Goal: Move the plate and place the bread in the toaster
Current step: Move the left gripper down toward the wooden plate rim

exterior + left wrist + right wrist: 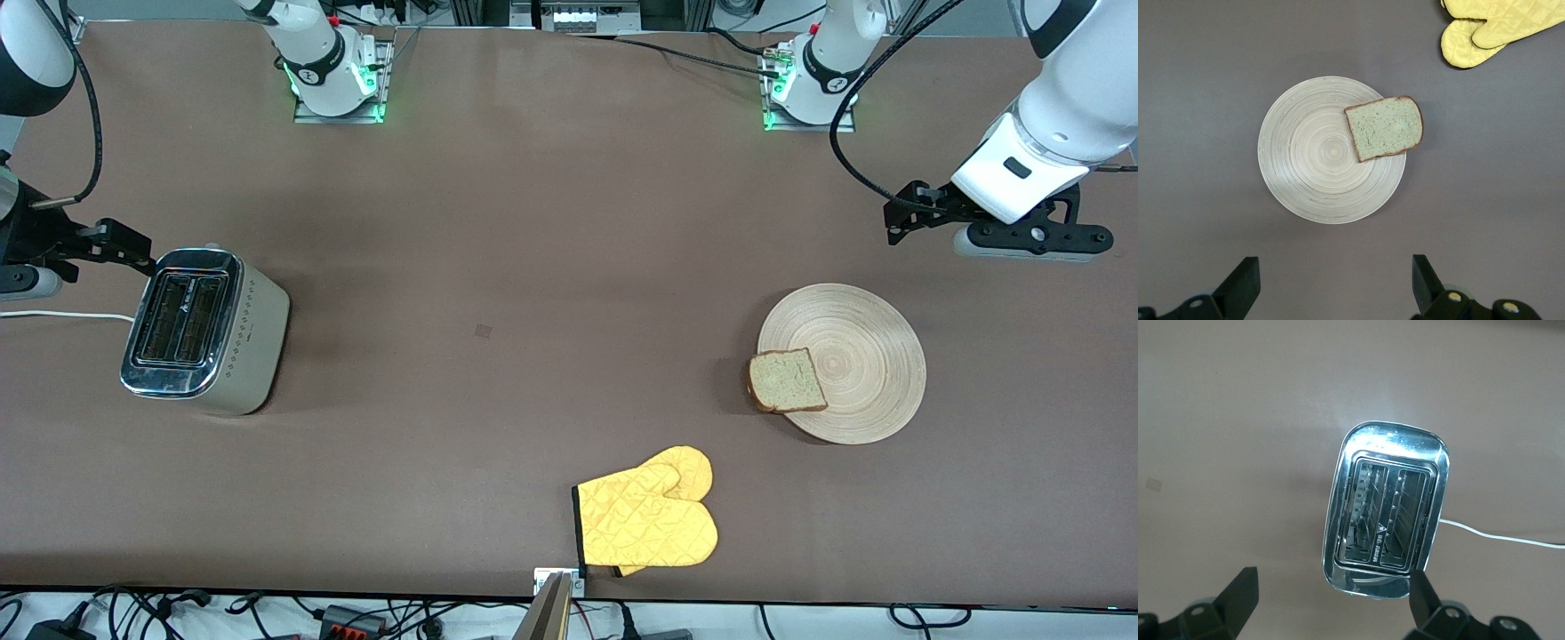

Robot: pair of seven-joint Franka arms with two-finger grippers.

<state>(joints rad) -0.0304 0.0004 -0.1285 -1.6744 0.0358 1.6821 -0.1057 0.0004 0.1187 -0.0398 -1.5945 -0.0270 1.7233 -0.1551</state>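
**A:** Start at the right arm's end of the bench. What's there?

**B:** The toaster point(206, 331), standing upright with both slots facing up and empty, its white cord point(62, 316) trailing off the bench edge. The right claw point(1331, 603) hangs just beside it, fingers spread wide and holding nothing.

**A:** Any trouble with it?

**B:** It looks heavy enough to stay put. The chrome top is slick, but nobody needs to grip it.

**A:** Middle of the bench?

**B:** Only two yellow oven mitts point(647, 520), near the front camera's edge. They're not part of the job.

**A:** And the left arm's end?

**B:** The wooden plate point(858, 356), lying flat, with the bread slice point(786, 380) on its edge nearest the mitts, one crust overhanging the rim. The left claw point(1331, 287) hovers above the bench beside the plate, open and empty.

**A:** How would you take them?

**B:** The plate seems stiff and light, but it sits low, so I'd pinch its rim at a bare spot. The bread is probably soft and crushable. I'd grip gently across opposite crusts, using that overhanging corner.
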